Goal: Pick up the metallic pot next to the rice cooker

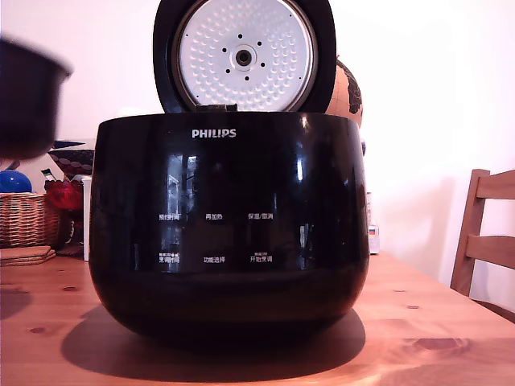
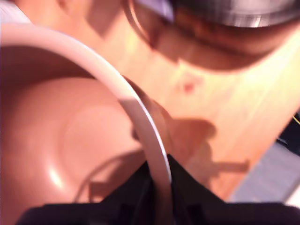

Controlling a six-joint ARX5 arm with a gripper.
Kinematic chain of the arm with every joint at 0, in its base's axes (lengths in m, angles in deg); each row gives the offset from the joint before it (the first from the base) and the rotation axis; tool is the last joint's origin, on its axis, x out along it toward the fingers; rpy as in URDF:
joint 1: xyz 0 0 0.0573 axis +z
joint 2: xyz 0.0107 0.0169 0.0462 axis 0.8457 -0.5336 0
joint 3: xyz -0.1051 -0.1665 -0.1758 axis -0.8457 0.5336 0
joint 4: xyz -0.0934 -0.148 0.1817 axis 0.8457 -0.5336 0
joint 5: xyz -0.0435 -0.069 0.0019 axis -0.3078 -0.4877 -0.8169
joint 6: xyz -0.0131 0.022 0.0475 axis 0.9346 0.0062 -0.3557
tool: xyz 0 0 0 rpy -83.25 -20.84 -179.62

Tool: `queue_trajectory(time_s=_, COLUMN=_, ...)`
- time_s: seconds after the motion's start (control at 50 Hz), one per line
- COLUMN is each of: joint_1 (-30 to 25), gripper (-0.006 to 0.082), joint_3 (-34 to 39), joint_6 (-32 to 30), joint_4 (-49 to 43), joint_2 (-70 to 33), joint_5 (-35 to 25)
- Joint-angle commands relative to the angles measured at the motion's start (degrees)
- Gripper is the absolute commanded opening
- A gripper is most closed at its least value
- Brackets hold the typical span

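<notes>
My gripper [image 2: 159, 187] pinches the rim of the metallic pot [image 2: 70, 140], one dark finger inside the wall and one outside, the pale edge running straight up between them. I hold it by the rim because the wall is the only thin part my jaws can close over; the body is too wide to span.

At the far left of the exterior view the pot [image 1: 28, 100] hangs in the air, dark and blurred, clear of the wooden table [image 1: 434, 322], so I judge the lift is made. My jaws do not show in that view. Below and behind the pot sit a wicker basket [image 1: 28, 219] and a blue ball [image 1: 14, 182].

Moving right across that view, the rice cooker [image 1: 229, 225] fills the middle, glossy black, PHILIPS on its front, its lid [image 1: 245, 55] standing open with the dimpled silver plate facing the camera. Beyond it, at the right edge, is a wooden chair [image 1: 483, 241].

From my wrist, the pot's smooth interior curves away on one side of my jaws; on the other side bare tabletop [image 2: 234, 108] lies below, carrying my shadow. A shiny round thing beyond the jaws may be the cooker; too blurred to say.
</notes>
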Motion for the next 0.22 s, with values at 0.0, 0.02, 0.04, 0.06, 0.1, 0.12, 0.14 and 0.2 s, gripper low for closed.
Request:
queue_trajectory(time_s=0.0, joint_1=-0.8, gripper=-0.0021, joint_3=-2.0, joint_6=0.2, joint_4=0.9, joint_2=1.6, joint_5=0.5)
queue_trajectory(time_s=0.02, joint_1=-1.0, gripper=-0.0021, joint_3=-2.2, joint_6=0.2, joint_4=0.9, joint_2=1.6, joint_5=0.5)
queue_trajectory(time_s=0.04, joint_1=-1.2, gripper=-0.0021, joint_3=-2.4, joint_6=0.2, joint_4=0.9, joint_2=1.6, joint_5=0.5)
queue_trajectory(time_s=0.06, joint_1=-1.4, gripper=-0.0021, joint_3=-2.5, joint_6=0.3, joint_4=0.9, joint_2=1.6, joint_5=0.5)
queue_trajectory(time_s=0.1, joint_1=-1.6, gripper=-0.0021, joint_3=-2.7, joint_6=0.3, joint_4=0.9, joint_2=1.6, joint_5=0.5)
queue_trajectory(time_s=0.12, joint_1=-1.7, gripper=-0.0021, joint_3=-2.7, joint_6=0.4, joint_4=0.9, joint_2=1.6, joint_5=0.5)
queue_trajectory(time_s=0.14, joint_1=-1.7, gripper=-0.0021, joint_3=-2.7, joint_6=0.4, joint_4=0.9, joint_2=1.6, joint_5=0.5)
queue_trajectory(time_s=0.2, joint_1=-1.8, gripper=-0.0021, joint_3=-2.7, joint_6=0.5, joint_4=0.9, joint_2=1.6, joint_5=0.5)
